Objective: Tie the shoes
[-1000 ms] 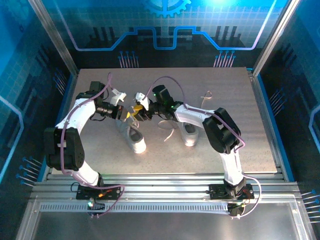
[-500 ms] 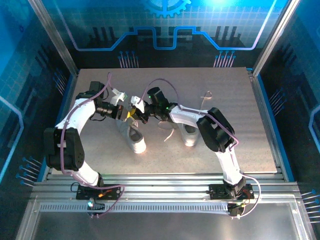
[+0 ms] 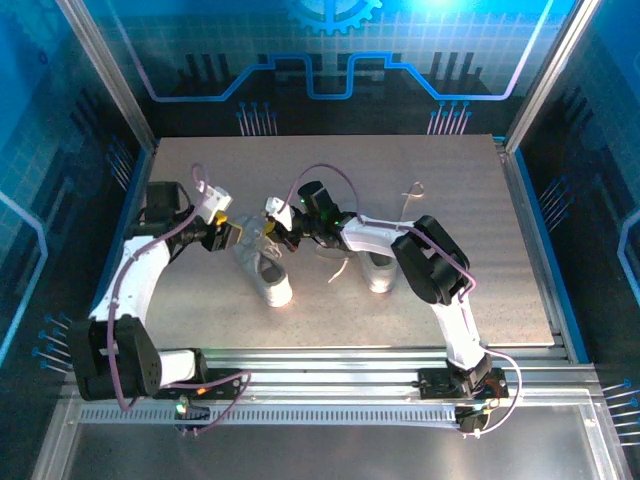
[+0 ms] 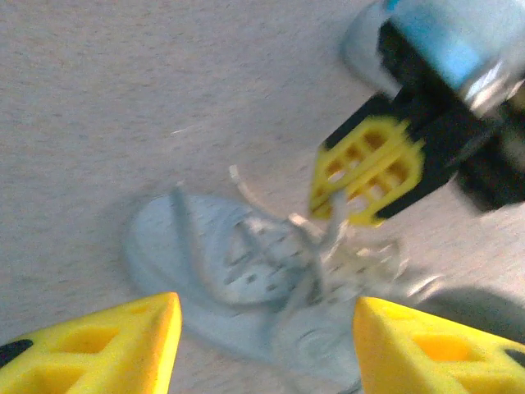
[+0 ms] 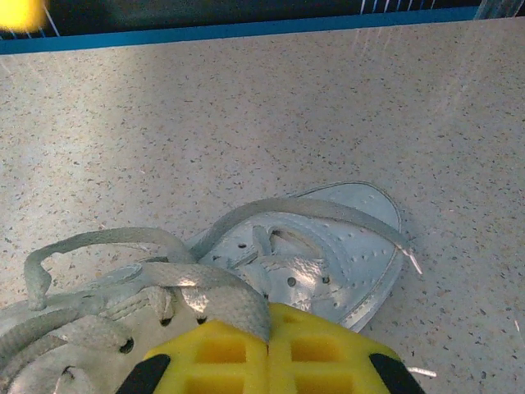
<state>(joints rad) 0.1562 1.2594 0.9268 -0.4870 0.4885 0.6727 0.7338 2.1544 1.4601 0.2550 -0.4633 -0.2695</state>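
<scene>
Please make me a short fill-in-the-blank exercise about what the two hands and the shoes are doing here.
The right hand is shut on a thin white ____.
The yellow fingers of the left hand stand ____.
On the speckled grey table lie ____ small white low-top sneakers.
Missing words: lace, open, two.

Enclosed robotics lab cell. Blue wall panels (image 3: 50, 150) printed with circuit traces and a gear emblem (image 3: 335, 12); aluminium frame posts (image 3: 105, 75); speckled counter (image 3: 470, 200); slotted aluminium rails (image 3: 330, 362) at the near edge, left arm (image 3: 135, 278) and right arm (image 3: 437, 265) bolted there.
</scene>
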